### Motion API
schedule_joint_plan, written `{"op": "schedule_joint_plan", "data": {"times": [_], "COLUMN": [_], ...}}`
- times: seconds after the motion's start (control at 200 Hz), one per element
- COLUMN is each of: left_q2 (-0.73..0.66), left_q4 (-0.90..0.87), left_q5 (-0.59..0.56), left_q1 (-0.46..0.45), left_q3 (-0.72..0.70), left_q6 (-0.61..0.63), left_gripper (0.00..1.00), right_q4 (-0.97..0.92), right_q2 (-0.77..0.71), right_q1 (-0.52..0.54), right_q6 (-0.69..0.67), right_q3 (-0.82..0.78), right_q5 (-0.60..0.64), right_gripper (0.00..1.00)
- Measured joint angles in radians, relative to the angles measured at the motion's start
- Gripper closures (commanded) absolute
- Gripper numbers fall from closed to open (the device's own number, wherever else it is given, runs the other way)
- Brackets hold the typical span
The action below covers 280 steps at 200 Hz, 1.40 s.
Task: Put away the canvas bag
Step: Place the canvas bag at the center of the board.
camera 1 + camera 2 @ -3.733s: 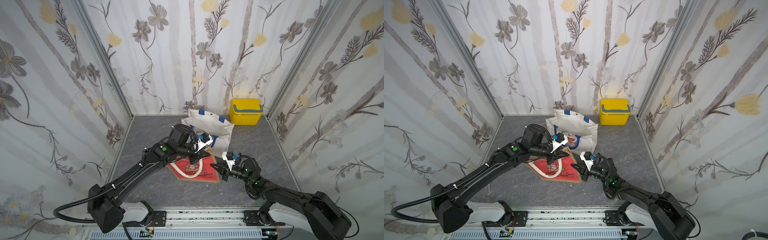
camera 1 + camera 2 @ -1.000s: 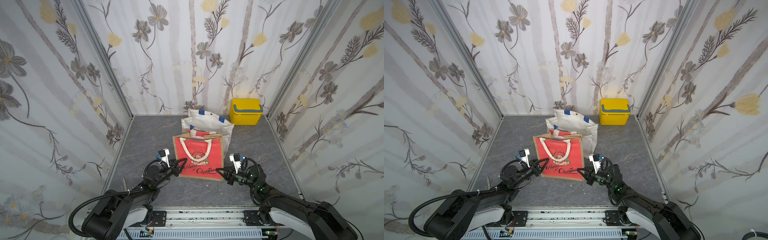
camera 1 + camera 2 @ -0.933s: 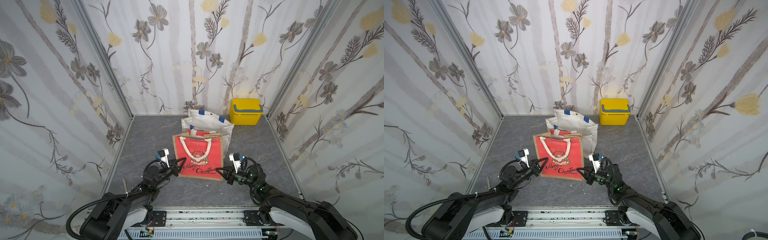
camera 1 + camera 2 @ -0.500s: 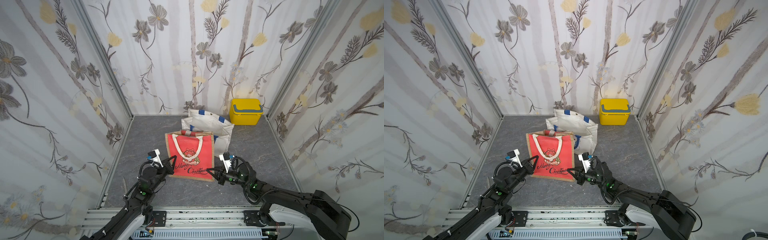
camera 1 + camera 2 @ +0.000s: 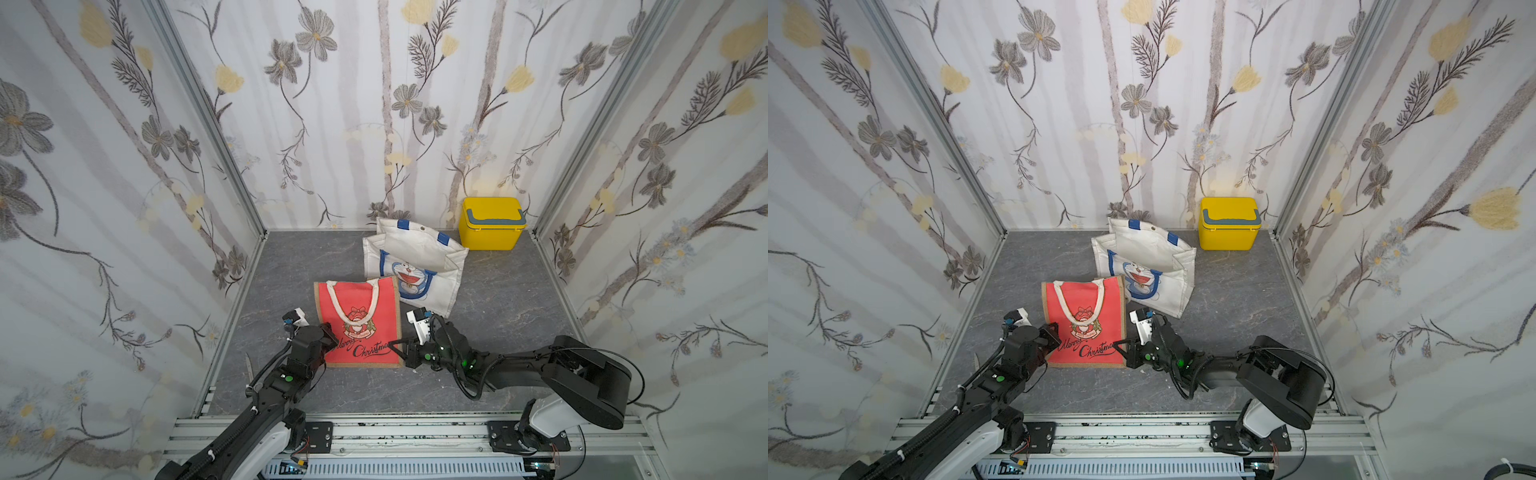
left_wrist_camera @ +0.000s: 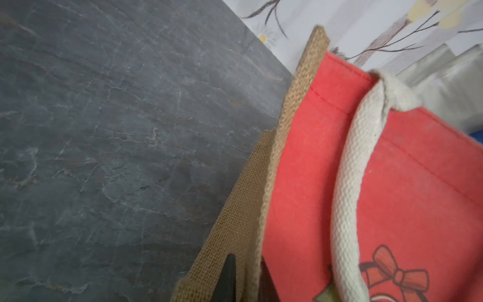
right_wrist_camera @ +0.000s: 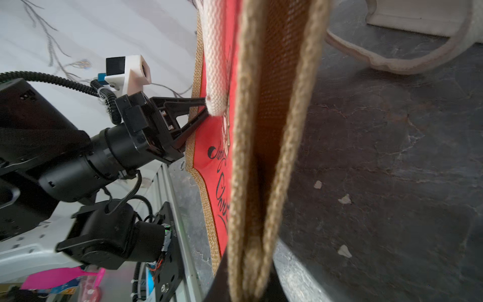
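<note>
On the grey counter (image 5: 316, 257), got a white Doraemon tote (image 5: 419, 253) standing open toward the back. Just in front of it, seeing the red Christmas canvas bag (image 5: 357, 303) upright. Spotting a yellow cooler box (image 5: 490, 224) in the back corner. Also catching the left end effector (image 5: 330, 333) clamped on the bag's burlap side edge, right end effector (image 5: 395, 345) clamped on the opposite one.

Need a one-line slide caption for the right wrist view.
Right gripper and left gripper pinch opposite jute-trimmed sides of the red Christmas canvas bag, holding it upright.
</note>
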Motion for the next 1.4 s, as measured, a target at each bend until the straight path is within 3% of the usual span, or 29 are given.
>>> {"op": "schedule_joint_plan", "data": {"times": [0.1, 0.275, 0.425, 0.535, 0.675, 0.849, 0.979, 1.129, 1.319, 1.399], "left_q2": [0.039, 0.089, 0.090, 0.061, 0.050, 0.116, 0.180, 0.254, 0.271, 0.238], "left_q4": [0.059, 0.119, 0.127, 0.120, 0.113, 0.120, 0.171, 0.338, 0.327, 0.295], "left_q5": [-0.010, -0.013, -0.033, -0.061, -0.074, -0.032, 0.015, 0.074, 0.087, 0.090], "left_q1": [0.001, 0.003, 0.008, 0.013, 0.041, 0.066, 0.070, 0.074, 0.074, 0.074], "left_q3": [-0.028, -0.034, -0.047, -0.052, -0.056, -0.061, -0.080, -0.133, -0.121, -0.096], "left_q6": [-0.019, -0.024, -0.028, -0.026, -0.019, -0.024, -0.052, -0.078, -0.071, -0.068], "left_gripper": [0.72, 0.62, 0.24, 0.01, 0.00, 0.00, 0.12, 0.50, 0.96, 1.00], "right_q4": [-0.086, -0.168, -0.176, -0.171, -0.177, -0.182, -0.182, -0.185, -0.203, -0.221], "right_q2": [0.036, 0.111, 0.141, 0.141, 0.138, 0.144, 0.146, 0.161, 0.192, 0.201], "right_q1": [0.006, 0.008, 0.013, 0.015, 0.011, 0.011, 0.011, 0.010, 0.010, 0.010], "right_q6": [-0.051, -0.103, -0.119, -0.131, -0.152, -0.178, -0.188, -0.204, -0.223, -0.224], "right_q3": [0.055, 0.103, 0.105, 0.105, 0.108, 0.118, 0.121, 0.141, 0.193, 0.222], "right_q5": [0.065, 0.139, 0.158, 0.160, 0.160, 0.159, 0.153, 0.157, 0.164, 0.164], "right_gripper": [0.85, 0.77, 0.83, 0.81, 0.75, 0.75, 0.77, 0.82, 0.86, 0.86]}}
